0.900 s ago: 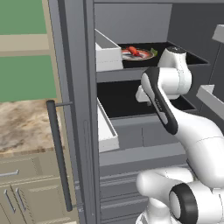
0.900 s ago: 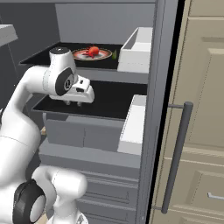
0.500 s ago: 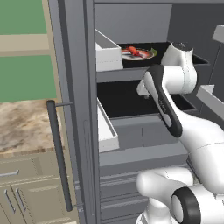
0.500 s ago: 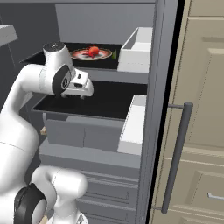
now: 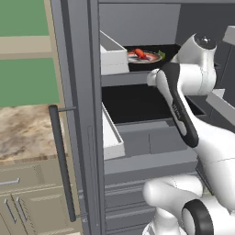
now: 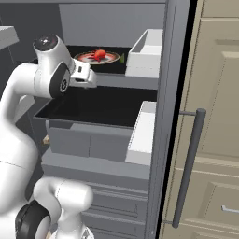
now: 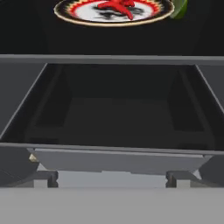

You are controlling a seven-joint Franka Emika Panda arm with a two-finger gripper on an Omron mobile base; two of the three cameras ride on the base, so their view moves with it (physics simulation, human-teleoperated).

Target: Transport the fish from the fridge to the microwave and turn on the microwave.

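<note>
So the fridge [image 5: 82,114] was standing open, and the fish [image 6: 99,54] was lying on a round patterned plate [image 6: 88,58] up on the upper shelf [image 5: 133,77], next to a pale door bin [image 6: 144,58]. My gripper [image 6: 92,79] was hanging just in front of that shelf's edge, a bit below the plate and not touching anything. Fingers looked spread apart in the hand view, with nothing between them.

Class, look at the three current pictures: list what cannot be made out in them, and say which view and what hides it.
- Plate: far rim cut by the hand view's top edge.
- Fish: too small in the left base view for detail.
- Green item: cropped, unidentifiable.
</note>
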